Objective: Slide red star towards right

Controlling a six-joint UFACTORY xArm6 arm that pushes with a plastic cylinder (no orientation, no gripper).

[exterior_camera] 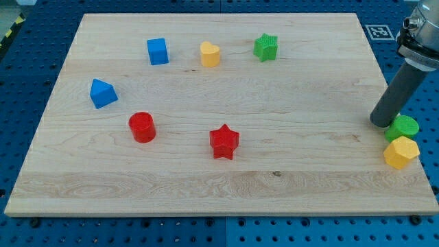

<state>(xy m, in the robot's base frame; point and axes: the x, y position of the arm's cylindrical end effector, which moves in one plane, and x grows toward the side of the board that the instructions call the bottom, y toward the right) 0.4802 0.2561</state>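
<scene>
Eight blocks are lying on the desk point(206, 185): two red, two blue, two yellow, two green. My tip point(381, 123), the end effector, is holding nothing and is sitting just beside the green cylinder point(403, 127), with the yellow hexagon point(401, 152) below. The red star point(224, 142) is lying well off to its left.

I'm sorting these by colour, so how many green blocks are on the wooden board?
2. A green star block sits near the view's top, right of centre. A green round block sits at the view's right edge, beside my tip, partly hidden behind the rod.
</scene>
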